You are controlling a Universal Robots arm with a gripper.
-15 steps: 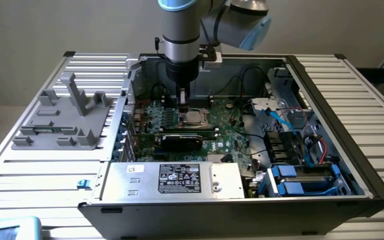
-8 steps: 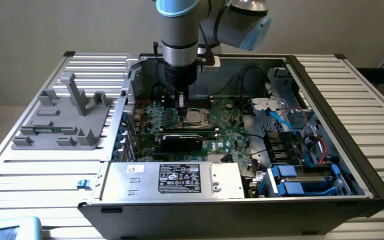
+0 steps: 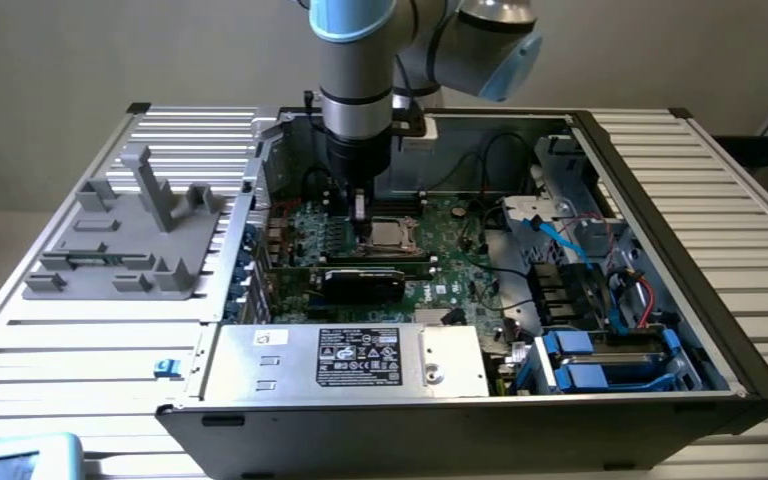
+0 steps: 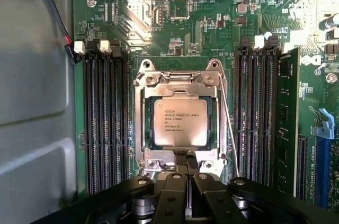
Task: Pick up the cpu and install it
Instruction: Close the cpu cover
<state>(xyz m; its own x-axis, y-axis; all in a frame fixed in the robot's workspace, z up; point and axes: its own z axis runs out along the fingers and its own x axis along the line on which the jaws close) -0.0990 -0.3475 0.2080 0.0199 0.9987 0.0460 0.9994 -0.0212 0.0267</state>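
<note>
Chip sits in its socket below the gripper; fingers seem closed, empty. Any contact should be square and gentle.

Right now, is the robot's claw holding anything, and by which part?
Nothing is held. The cpu lies flat in the socket, and the gripper hangs close by it, empty.

Room above the cpu is open; memory slots and metal frame flank it.

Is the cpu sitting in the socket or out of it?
In. The cpu lies flat inside the socket's metal frame on the motherboard.
</note>
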